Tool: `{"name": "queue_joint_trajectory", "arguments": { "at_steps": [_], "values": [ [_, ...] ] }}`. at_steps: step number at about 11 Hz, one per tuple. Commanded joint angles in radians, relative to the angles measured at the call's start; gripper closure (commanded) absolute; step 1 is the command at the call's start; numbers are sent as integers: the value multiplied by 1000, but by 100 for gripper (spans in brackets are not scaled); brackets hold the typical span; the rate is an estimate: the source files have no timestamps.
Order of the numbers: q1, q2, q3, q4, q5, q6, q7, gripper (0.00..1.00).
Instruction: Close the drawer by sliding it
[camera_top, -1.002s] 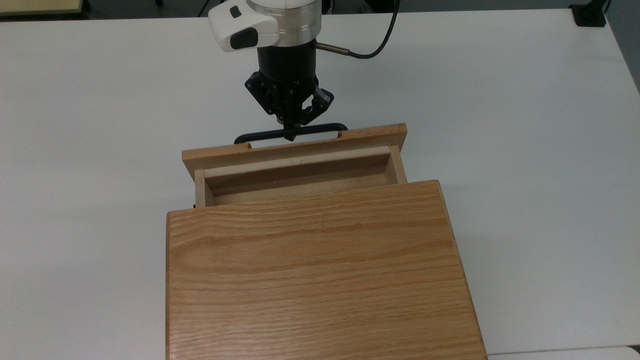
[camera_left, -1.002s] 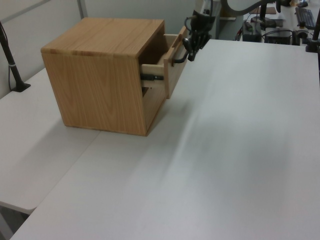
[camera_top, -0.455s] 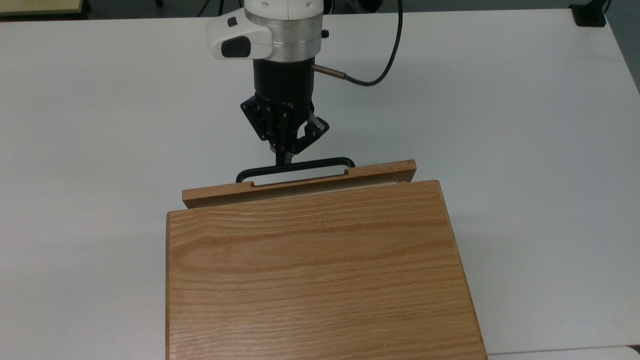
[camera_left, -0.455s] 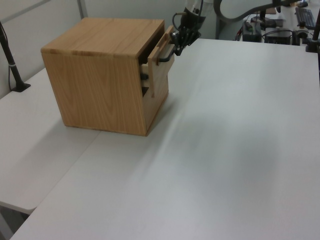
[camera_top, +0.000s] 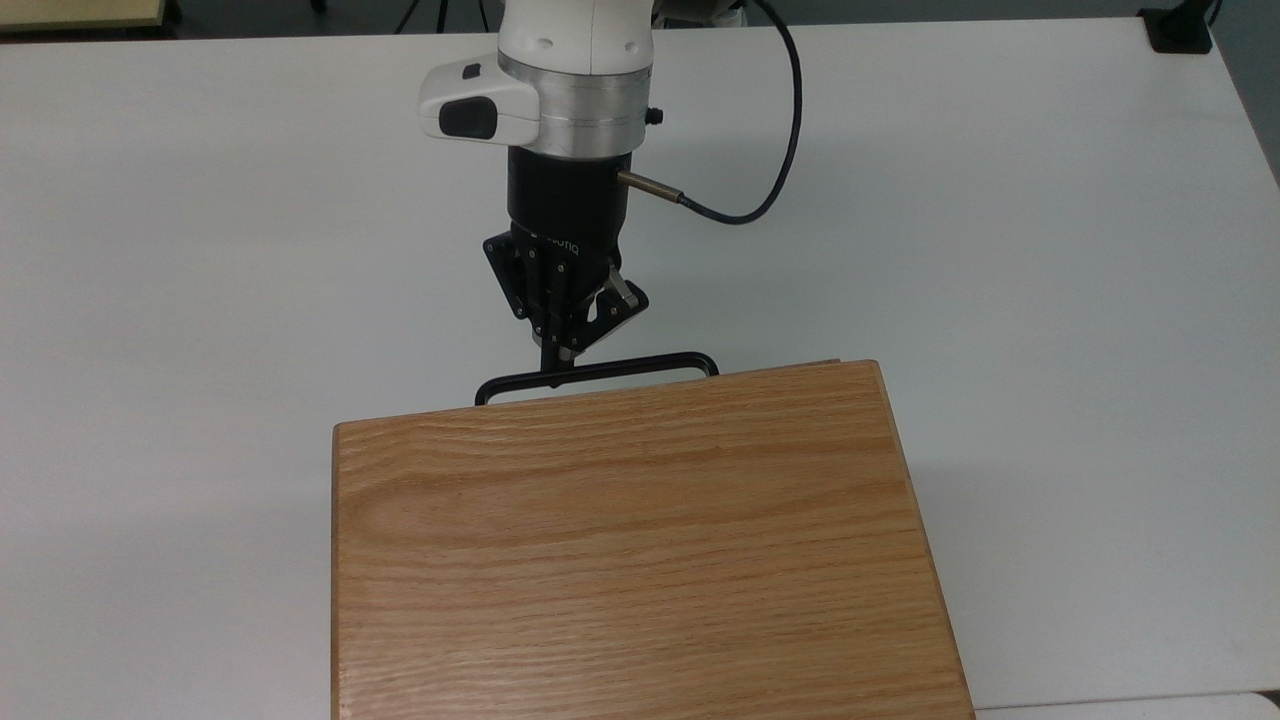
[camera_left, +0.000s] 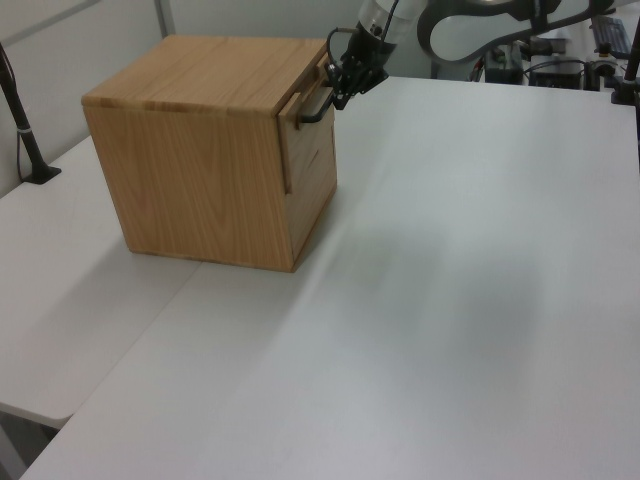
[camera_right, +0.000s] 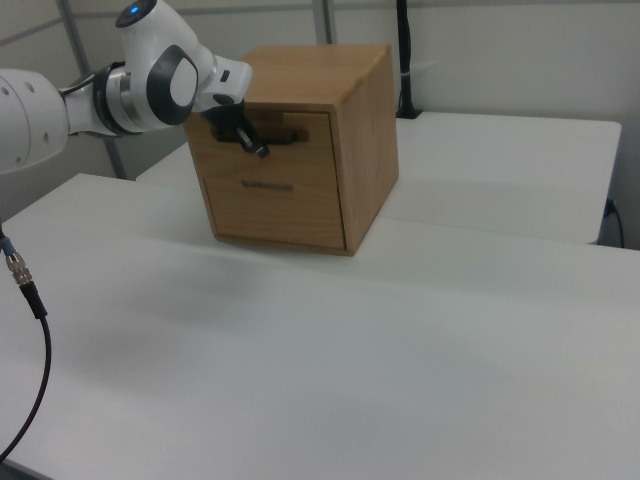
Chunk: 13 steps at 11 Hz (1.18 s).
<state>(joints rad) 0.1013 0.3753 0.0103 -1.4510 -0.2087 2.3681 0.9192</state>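
A second ago I saw the light oak wooden drawer (camera_left: 312, 150) standing well out; now its front panel sits flush in the larger oak cabinet (camera_top: 630, 540) on the white counter (camera_top: 1050, 300), so I judge the slide done. My black two-finger pincer (camera_top: 556, 362) is shut with its fingertips against the thin black bar handle (camera_top: 640, 364), just before the drawer front.
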Motion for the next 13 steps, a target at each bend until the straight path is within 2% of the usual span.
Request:
{"name": "queue_joint_trajectory", "arguments": {
  "at_steps": [1, 3, 4, 6, 8, 10, 11, 13],
  "values": [
    [-14, 13, -6, 26, -44, 30, 125, 100],
    [-22, -31, -3, -3, -46, -16, 81, 100],
    [-22, -70, -1, -37, -40, -89, 25, 100],
    [-22, -123, 0, -38, -9, -307, -125, 100],
    [-25, -183, 2, -37, 55, -486, -257, 100],
    [-25, -246, 2, -42, 77, -654, -360, 100],
    [-31, -287, 0, -63, 144, -691, -409, 100],
    [-48, -392, 0, -142, 192, -756, -532, 100]
  ]
}}
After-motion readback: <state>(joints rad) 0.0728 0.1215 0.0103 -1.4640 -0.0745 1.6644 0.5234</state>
